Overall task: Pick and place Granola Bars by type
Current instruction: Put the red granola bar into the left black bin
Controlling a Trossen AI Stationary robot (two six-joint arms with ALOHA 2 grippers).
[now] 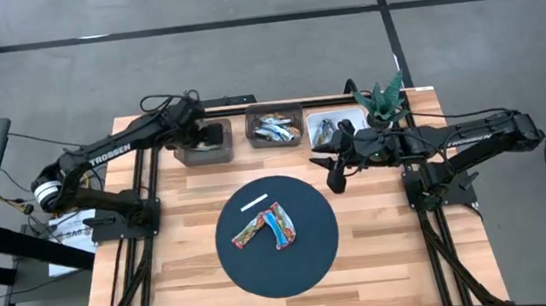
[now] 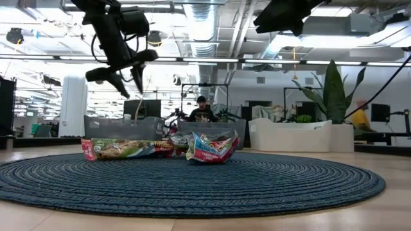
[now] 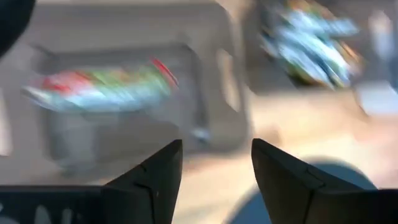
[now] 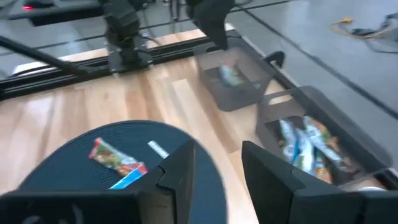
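Three granola bars lie flat on the round dark mat: two red-green ones and a blue one, side by side in the low view. Another red-green bar lies in the left dark bin. Blue-white bars fill the middle bin, and more bars sit in the right white bin. My left gripper hangs open over the left bin. My right gripper is open, above the table between the mat and the right bin.
A thin white strip lies on the mat's far part. A potted plant stands at the table's far right corner, behind the right arm. Bare wood shows left and right of the mat. People sit in the room beyond.
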